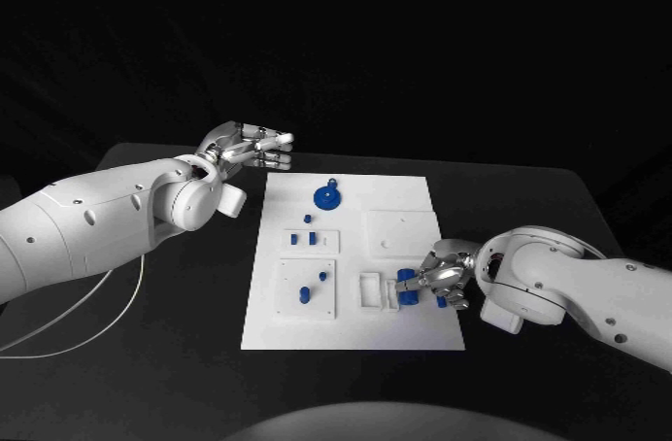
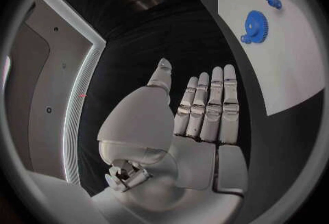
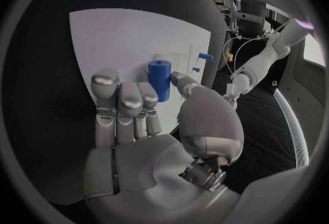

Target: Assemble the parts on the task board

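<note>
Fingers (image 3: 156,102) of the right hand (image 1: 441,274) pinch a blue cylinder (image 3: 159,79) at the task board's (image 1: 406,190) four o'clock; left hand (image 1: 250,148) fingers apart, empty, at its eleven o'clock.

On the one white task board (image 1: 420,193), several small blue parts show. One is a gear (image 1: 326,198) near the board's far edge; one is a cylinder (image 3: 159,79). Around the board are two hands, left hand (image 1: 250,150) and right hand (image 1: 441,271).
</note>
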### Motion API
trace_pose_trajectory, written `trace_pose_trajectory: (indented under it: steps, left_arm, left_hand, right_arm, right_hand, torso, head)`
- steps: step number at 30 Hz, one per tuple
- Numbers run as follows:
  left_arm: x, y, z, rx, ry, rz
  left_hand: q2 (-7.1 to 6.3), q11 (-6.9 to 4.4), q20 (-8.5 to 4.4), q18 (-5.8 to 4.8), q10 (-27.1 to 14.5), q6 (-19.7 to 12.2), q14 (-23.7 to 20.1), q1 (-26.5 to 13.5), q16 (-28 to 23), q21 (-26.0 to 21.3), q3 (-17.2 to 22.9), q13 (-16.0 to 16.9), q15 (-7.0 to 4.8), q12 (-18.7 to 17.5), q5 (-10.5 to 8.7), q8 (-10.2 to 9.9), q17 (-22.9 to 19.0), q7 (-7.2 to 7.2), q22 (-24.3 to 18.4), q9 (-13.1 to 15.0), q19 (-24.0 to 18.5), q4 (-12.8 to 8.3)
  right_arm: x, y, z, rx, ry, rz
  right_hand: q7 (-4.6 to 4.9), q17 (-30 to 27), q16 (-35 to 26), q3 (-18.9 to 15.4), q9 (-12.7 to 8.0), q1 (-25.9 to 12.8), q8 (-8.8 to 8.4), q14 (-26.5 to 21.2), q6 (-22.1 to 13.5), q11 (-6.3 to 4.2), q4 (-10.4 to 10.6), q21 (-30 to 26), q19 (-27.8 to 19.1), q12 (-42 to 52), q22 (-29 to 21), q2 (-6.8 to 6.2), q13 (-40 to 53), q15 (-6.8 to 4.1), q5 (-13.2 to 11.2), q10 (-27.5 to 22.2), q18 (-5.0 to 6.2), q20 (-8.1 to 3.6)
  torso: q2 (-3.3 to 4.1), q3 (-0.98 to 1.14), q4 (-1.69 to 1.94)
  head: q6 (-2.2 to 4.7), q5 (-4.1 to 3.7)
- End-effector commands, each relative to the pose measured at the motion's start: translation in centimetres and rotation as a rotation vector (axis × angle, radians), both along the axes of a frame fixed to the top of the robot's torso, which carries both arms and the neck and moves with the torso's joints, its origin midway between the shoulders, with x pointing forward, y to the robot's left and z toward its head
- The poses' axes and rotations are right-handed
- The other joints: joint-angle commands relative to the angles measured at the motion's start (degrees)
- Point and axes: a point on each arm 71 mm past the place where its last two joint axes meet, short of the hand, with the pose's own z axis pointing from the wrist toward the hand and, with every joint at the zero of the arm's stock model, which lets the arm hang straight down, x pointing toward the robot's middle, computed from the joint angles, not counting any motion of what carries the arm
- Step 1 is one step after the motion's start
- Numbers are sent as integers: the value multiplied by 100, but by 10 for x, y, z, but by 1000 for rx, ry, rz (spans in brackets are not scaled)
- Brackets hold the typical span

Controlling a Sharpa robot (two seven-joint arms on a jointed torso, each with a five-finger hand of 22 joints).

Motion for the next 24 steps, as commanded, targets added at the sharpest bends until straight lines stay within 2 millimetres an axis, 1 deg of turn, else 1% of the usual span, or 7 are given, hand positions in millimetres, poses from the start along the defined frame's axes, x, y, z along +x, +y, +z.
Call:
trace_pose_trajectory:
  steps: [1,4,12,15,18,22,24]
  left_arm:
    - [0,-2,0,-4,5,-21]
    - [-1,-3,-1,-5,11,-29]
    - [-1,-4,-1,0,20,-41]
    - [-1,-4,-2,1,21,-43]
    - [-1,-4,-2,1,22,-45]
    - [-1,-5,-2,1,24,-49]
    - [-1,-5,-2,1,24,-50]
  left_hand:
    - [-22,5,28,-27,-36,-1,-9,-46,5,-1,10,6,19,-16,-28,3,6,20,-5,3,-8,36]
    - [-26,10,30,-28,-51,5,-18,-45,2,-3,17,5,22,-17,-27,2,5,20,-6,3,-13,44]
    - [-31,13,32,-28,-63,0,-23,-46,5,-4,18,5,24,-17,-27,0,5,19,-6,2,-16,46]
    - [-36,15,33,-25,-73,4,-22,-41,5,-4,29,6,25,-16,-25,1,6,19,-5,3,-16,52]
    - [-37,16,34,-24,-75,5,-22,-39,5,-4,32,6,25,-16,-24,1,6,19,-5,3,-16,53]
    - [-37,16,34,-24,-75,5,-22,-39,5,-4,32,6,25,-16,-24,1,6,19,-5,3,-16,53]
    - [-37,16,34,-24,-75,5,-22,-39,5,-4,32,6,25,-16,-24,1,6,19,-5,3,-16,53]
  right_arm:
    - [-2,-1,4,9,63,-62]
    - [-1,0,9,20,66,-62]
    - [1,4,17,38,63,-54]
    - [1,9,19,45,63,-43]
    - [2,16,21,50,66,-21]
    - [4,25,22,42,65,13]
    - [5,26,21,36,63,20]
  right_hand:
    - [-16,1,-20,1065,24,-27,28,-10,40,3,-1107,-13,313,1,478,18,77,-25,22,37,-12,-23]
    - [-18,-2,-23,1027,2,-53,26,-11,42,5,-1077,-21,312,-13,476,27,67,-24,-119,32,-13,-22]
    - [-21,-6,-29,962,-45,-21,30,-10,59,3,-1084,-23,312,-17,475,32,55,-26,-27,29,-14,-23]
    - [-21,-4,-29,914,-59,-15,28,-11,64,2,-1092,-24,313,-14,475,41,51,-26,-1,31,-15,-25]
    - [-22,1,-23,823,-81,-53,27,-10,70,4,-1051,-20,311,-8,477,39,51,-23,12,32,-19,-22]
    - [-20,3,-28,675,-140,-23,27,-11,71,7,-1009,-35,308,-15,476,68,43,-20,-44,22,-27,-20]
    - [-21,5,-26,643,-153,-27,26,-10,72,9,-994,-38,307,-25,476,70,36,-19,-61,19,-28,-20]
  torso:
    - [-4,-9,3]
    - [-5,-12,7]
    - [2,-5,5]
    - [4,-4,5]
    - [4,0,1]
    - [3,-3,1]
    - [3,-7,4]
  head:
    - [1,-7]
    - [4,3]
    - [0,47]
    - [-2,53]
    - [-14,64]
    - [-6,54]
    - [-17,61]
